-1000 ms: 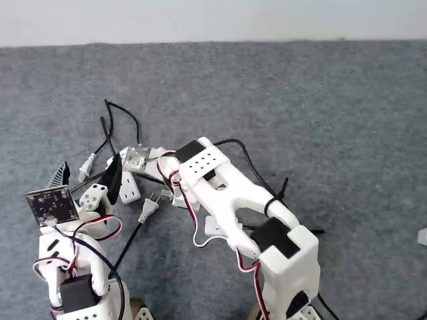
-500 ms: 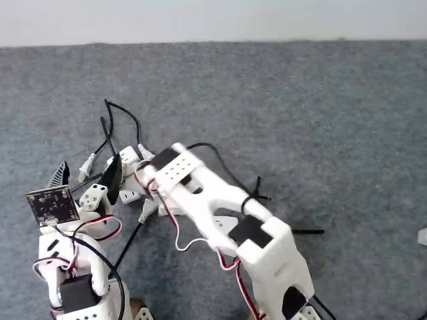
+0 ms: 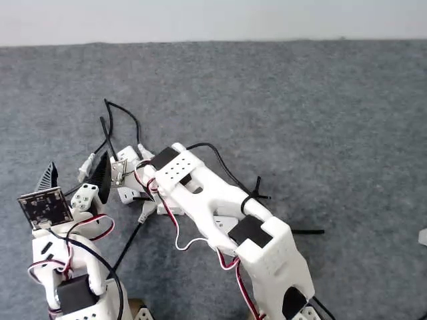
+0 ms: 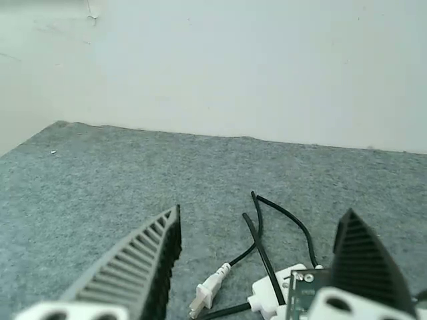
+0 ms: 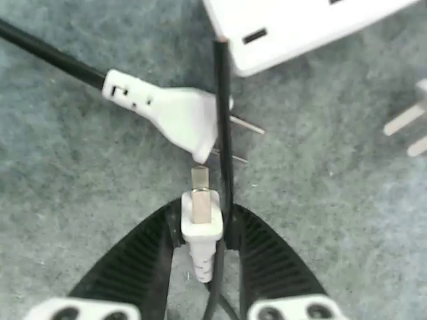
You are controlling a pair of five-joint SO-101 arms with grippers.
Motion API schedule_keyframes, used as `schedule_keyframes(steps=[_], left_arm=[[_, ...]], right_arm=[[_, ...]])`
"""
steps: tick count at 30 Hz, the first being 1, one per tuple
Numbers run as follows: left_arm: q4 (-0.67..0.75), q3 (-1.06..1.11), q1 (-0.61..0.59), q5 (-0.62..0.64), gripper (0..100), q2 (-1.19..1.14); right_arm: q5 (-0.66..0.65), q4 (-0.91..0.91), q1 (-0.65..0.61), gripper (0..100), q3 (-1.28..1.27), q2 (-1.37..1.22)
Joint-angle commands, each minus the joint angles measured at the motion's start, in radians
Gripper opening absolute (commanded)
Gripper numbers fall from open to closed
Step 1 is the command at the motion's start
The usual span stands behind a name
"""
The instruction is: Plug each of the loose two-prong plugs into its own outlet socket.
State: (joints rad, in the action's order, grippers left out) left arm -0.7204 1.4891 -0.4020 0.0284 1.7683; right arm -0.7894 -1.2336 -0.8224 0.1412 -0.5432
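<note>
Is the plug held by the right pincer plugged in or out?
Out: the plug sits in the right pincer, prongs bare, apart from the outlet block.

Carpet: mid grey, fine speckle.
Wall, far: plain off-white.
Right arm, left arm: white shells, black motor blocks, red, white and black wires.
Left gripper: black ribbed fingers, white bases.
Right gripper: black fingers, white bases.
Circuit board, near left: dark, pale dots.
Gripped plug, loose plug: white.
Prongs: silvery.
Cords: black.
Outlet block: white, dark slot.
</note>
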Motion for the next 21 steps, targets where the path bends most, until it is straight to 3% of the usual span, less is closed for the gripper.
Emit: schedule_keyframes(steps=[1, 7, 15, 21], left_arm=[[0.031, -0.021, -0.008, 0.017, 36, 0.008], [0.031, -0.021, -0.008, 0.018, 36, 0.006], [0.031, -0.019, -0.005, 0.020, 36, 0.003], [0.026, 0.002, 0.064, 0.015, 36, 0.006]], right_arm=[[0.018, 0.002, -0.010, 0.9, 0.041, 0.002], [0.018, -0.008, -0.007, 0.9, 0.051, -0.008], [0.069, -0.130, 0.042, 0.9, 0.150, 0.188], [0.068, -0.200, 0.082, 0.9, 0.189, 0.381]])
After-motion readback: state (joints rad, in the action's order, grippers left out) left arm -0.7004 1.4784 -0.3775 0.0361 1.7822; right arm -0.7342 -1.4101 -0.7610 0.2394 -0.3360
